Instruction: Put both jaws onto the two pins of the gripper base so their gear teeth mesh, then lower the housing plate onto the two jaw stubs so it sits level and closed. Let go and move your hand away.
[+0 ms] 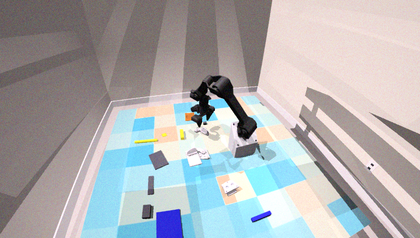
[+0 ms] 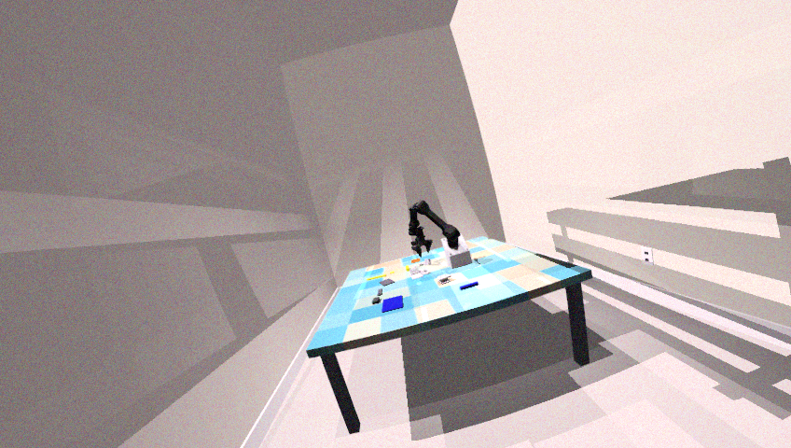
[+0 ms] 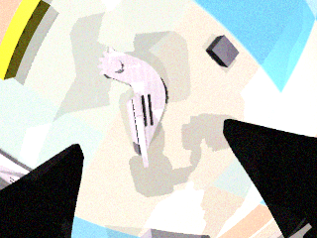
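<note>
hovering over the patchwork surface [image 1: 169,184] [image 2: 377,327] [image 3: 213,99] with black fingers [image 1: 196,120] [image 2: 426,245] spread wide apart. directly below, lying off the other white parts: a pale curved jaw [image 1: 202,131] [image 2: 427,261] [image 3: 156,86] with gear teeth at one end. near it, a small dark cube [image 1: 205,123] [image 3: 225,51] and a yellow block [image 1: 182,134] [image 2: 408,268] [image 3: 17,37]. farther off, a cluster of white parts [image 1: 194,159] [image 2: 415,273] [image 3: 11,169], too small to tell apart. well away, a white plate with round marks [image 1: 230,186] [image 2: 445,280], resting tilted on its tile.
</note>
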You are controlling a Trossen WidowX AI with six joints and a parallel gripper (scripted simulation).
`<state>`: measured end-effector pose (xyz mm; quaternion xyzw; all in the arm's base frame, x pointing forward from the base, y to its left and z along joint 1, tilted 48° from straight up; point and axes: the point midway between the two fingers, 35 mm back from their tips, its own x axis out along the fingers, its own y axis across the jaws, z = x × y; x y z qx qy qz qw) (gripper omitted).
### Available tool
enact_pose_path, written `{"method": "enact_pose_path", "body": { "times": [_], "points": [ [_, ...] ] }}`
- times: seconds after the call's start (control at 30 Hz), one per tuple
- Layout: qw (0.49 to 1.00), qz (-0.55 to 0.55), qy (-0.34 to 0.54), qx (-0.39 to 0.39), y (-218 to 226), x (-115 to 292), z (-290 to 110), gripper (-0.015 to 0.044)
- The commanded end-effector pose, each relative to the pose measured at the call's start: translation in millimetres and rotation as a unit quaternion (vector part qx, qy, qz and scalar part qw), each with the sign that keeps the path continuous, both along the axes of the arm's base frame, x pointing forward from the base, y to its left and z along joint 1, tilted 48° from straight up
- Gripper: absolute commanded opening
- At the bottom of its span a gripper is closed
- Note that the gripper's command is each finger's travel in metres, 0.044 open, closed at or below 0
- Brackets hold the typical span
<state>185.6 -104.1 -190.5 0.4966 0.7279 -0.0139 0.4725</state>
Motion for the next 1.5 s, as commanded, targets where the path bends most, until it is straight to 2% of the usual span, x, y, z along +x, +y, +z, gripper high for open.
{"method": "enact_pose_path", "body": {
  "times": [0.0, 1.47],
  "points": [
    [1.000, -0.002, 0.009, 0.008, 15.4, -5.8, -9.7, 0.0440],
    [1.000, -0.002, 0.009, 0.009, 52.8, -9.2, -43.9, 0.0440]
  ]
}}
